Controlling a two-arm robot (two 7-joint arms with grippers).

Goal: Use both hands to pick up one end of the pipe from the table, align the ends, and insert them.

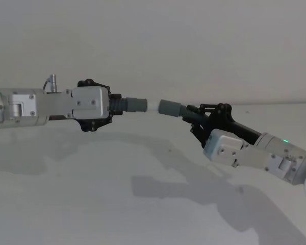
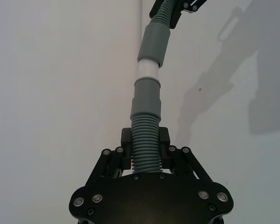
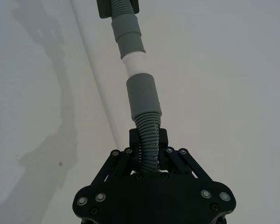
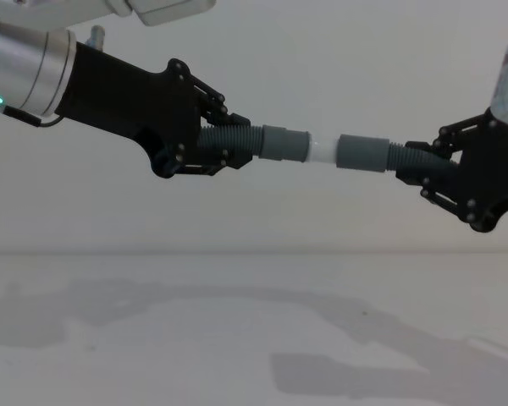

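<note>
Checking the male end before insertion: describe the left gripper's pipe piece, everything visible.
The left pipe piece is a dark-grey ribbed hose ending in a smooth, wider grey cuff with a whitish tip. It is held nearly level above the table, with the left gripper shut on its ribbed body. The tip meets the other piece's cuff.
</note>
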